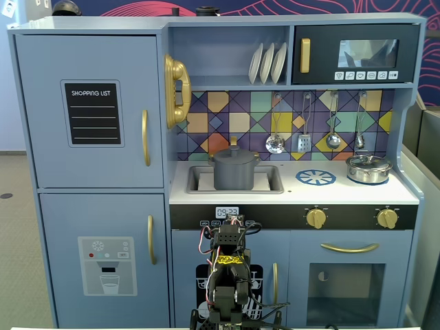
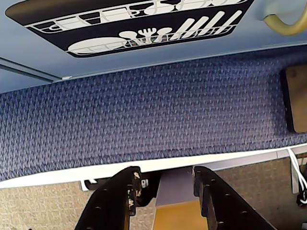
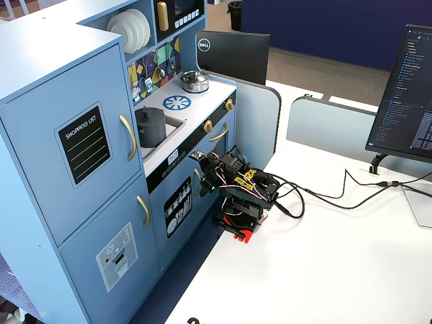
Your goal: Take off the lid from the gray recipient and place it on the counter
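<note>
The gray recipient is seen standing upright in the recessed sink at the left end of the counter in a fixed view, with the lid seated flat on its rim and the knob pointing up. In the other fixed view the same pot is found in the sink, near the counter's front edge. A shiny silver pot is placed at the counter's right end, well apart from the gray one, and a printed blue burner lies between them. The arm is folded low on the white table, close to the table edge that faces the toy kitchen. The gripper is shown in the wrist view with its jaws parted by a moderate gap and nothing held between them, aimed down at blue carpet
</note>
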